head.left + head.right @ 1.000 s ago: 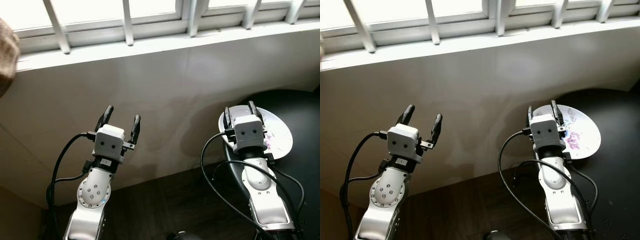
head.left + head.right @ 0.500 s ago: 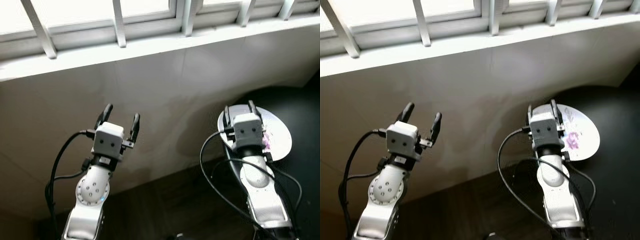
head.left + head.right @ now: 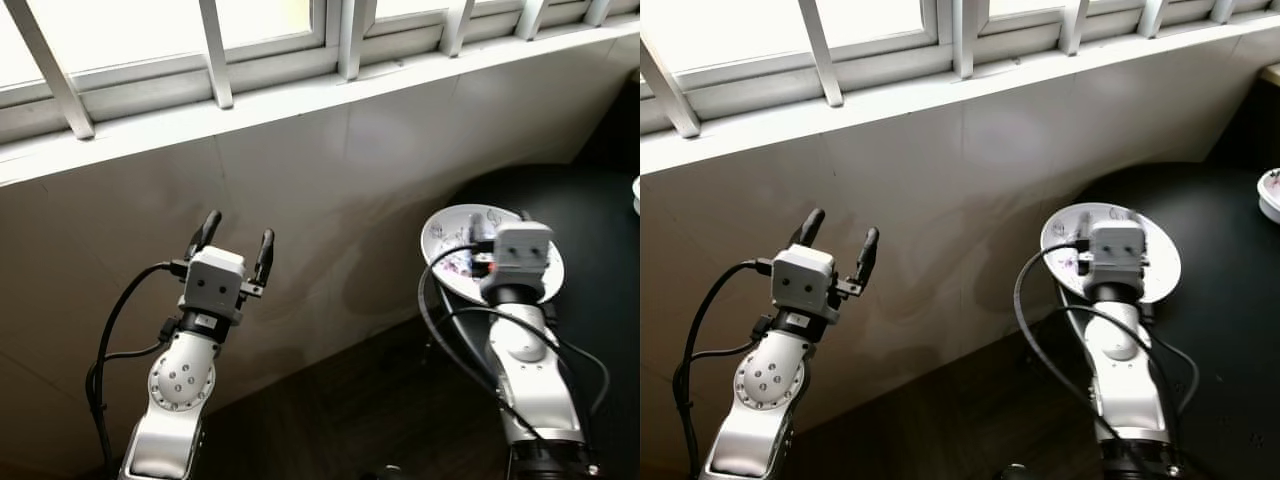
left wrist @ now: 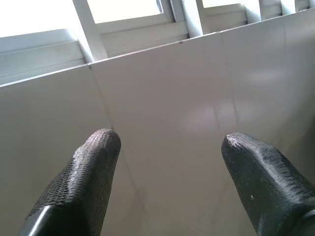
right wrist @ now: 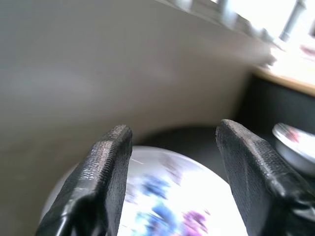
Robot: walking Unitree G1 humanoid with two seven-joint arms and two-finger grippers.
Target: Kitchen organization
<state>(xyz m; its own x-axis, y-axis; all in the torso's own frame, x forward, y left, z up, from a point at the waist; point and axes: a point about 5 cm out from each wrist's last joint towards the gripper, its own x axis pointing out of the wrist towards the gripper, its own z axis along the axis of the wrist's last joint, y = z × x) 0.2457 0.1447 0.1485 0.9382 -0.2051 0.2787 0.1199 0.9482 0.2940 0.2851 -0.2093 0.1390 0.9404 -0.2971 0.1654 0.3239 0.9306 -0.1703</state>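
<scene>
White plate (image 3: 455, 232) lies on the black counter (image 3: 590, 220) under the right gripper (image 5: 172, 162), jaws spread; left gripper (image 3: 232, 238) likewise spread.

We have swung our right gripper (image 5: 172, 162) rightward over the floral plate (image 3: 448, 226), and a small white bowl (image 3: 1270, 192) has come into view.

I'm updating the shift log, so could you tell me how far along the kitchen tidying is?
Nothing looks done yet. In hand: the right gripper is open above the floral plate on the black table, not yet gripping it. The left gripper is open and empty, raised before the wall. Left to do: grasp the plate and put it away; a second dish waits at the table's far edge.
</scene>
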